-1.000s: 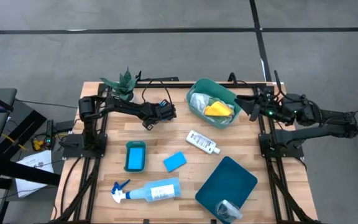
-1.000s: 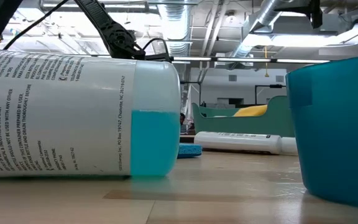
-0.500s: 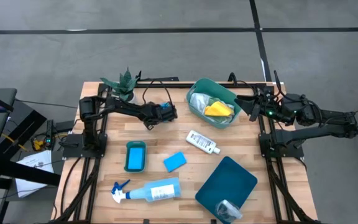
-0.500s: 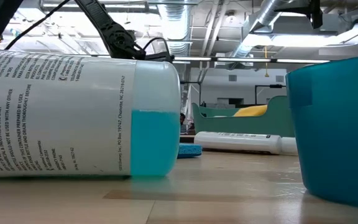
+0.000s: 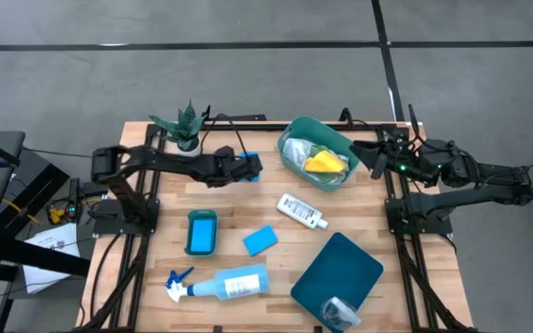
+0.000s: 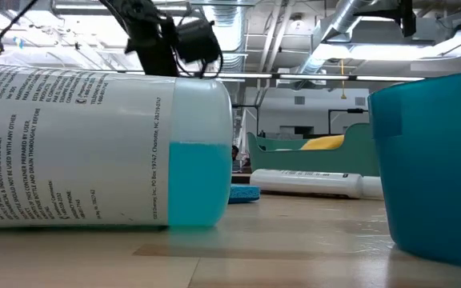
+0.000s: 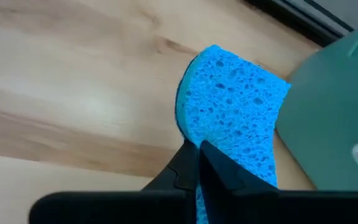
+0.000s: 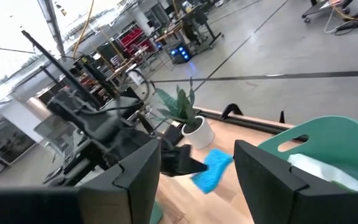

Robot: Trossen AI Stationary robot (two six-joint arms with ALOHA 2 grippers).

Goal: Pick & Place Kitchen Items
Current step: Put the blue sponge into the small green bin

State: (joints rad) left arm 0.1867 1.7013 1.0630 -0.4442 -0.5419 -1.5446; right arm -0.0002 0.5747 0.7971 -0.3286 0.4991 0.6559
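Where the left gripper (image 7: 197,163) pinches shut, we see a blue sponge (image 7: 235,118) clamped between its fingers, lifted off the table (image 5: 239,208) left of the teal tub (image 5: 317,154), upper centre of the high view. Right gripper (image 8: 194,163) waits at the right edge beside the tub, jaws apart, empty.

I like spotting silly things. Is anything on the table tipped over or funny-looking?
Yes. The spray bottle lies on its side near the table's front edge instead of standing up. The left gripper pinches a blue sponge, squashed between its fingers.
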